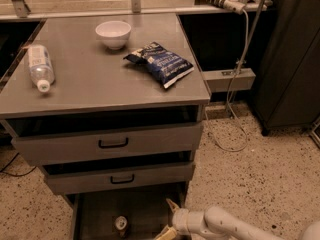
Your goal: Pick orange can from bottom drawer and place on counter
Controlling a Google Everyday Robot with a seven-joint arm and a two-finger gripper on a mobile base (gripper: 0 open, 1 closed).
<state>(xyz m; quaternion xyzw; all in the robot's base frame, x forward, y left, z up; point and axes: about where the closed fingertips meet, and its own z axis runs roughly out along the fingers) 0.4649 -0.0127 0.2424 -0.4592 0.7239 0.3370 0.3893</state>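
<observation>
**Target: orange can [121, 224] sits left in view of my fingers**

It stands upright, silver top up, on the floor of the bottom drawer [97, 214]. My gripper [168, 219] is low at the drawer's right side, near the can, fingers spread and empty. I judge a short sideways reach closes the gap.

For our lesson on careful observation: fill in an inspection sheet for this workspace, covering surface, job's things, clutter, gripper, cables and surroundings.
Surface: grey counter, no can on it.
Job's things: orange can upright in the open bottom drawer.
Clutter: white bowl, blue snack bag and clear bottle lying down, all on the counter.
Gripper: gripper low over the drawer, right of the can, open, holding nothing.
Cables: white cable hangs from a power strip to the floor.
Surroundings: speckled floor; dark cabinet at right.
</observation>
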